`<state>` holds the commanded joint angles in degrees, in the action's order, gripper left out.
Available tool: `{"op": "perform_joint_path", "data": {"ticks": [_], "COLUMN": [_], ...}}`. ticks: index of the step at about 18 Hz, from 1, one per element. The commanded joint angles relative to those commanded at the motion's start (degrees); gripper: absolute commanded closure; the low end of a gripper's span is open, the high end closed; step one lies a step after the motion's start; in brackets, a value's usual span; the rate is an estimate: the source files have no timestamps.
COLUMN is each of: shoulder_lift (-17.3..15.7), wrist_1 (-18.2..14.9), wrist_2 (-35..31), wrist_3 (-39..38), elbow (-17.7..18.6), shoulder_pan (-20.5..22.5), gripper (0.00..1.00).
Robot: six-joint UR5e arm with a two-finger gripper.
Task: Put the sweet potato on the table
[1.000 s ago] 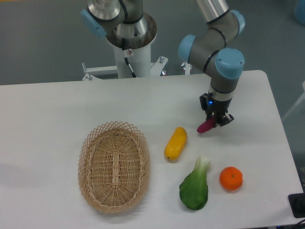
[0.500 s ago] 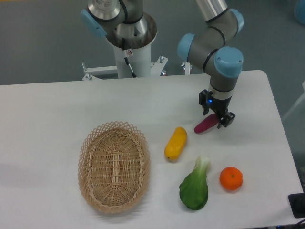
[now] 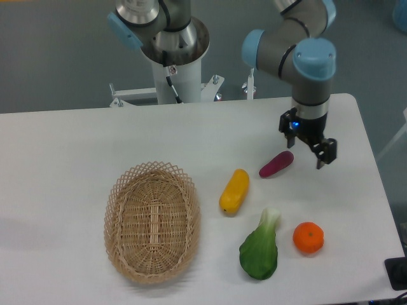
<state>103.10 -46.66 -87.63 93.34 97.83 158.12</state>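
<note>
The sweet potato [image 3: 276, 164], a small magenta-purple tuber, lies on the white table [image 3: 76, 146] right of centre, tilted up to the right. My gripper [image 3: 311, 150] is open and empty, raised a little above the table just to the right of the sweet potato, apart from it. One finger [image 3: 326, 153] shows clearly on the right.
A yellow-orange oblong vegetable [image 3: 234, 190] lies left of the sweet potato. A green leafy vegetable [image 3: 261, 248] and a round orange fruit [image 3: 308, 237] lie near the front. An oval wicker basket [image 3: 152, 220] stands front left. The arm's base [image 3: 170, 57] is at the back.
The gripper has opened and let go of the sweet potato, which now rests on the table. The gripper has moved up and to the right, away from it.
</note>
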Motion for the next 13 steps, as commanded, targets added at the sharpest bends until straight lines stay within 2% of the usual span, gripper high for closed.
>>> {"op": "perform_joint_path", "data": {"ticks": [2,5,10,13], "shoulder_lift": [-0.9,-2.0,-2.1,-2.8], "wrist_1": [-3.2,-11.9,-18.5,-20.3], "wrist_2": [0.4,-0.1,0.0,0.0], "wrist_3": [0.1,0.1,0.4,6.0], "elbow": [-3.2,-8.3,-12.2,-12.1], "shoulder_pan": [-0.3,-1.1,1.0,2.5], "gripper": [0.00,0.00,0.00,0.00]}}
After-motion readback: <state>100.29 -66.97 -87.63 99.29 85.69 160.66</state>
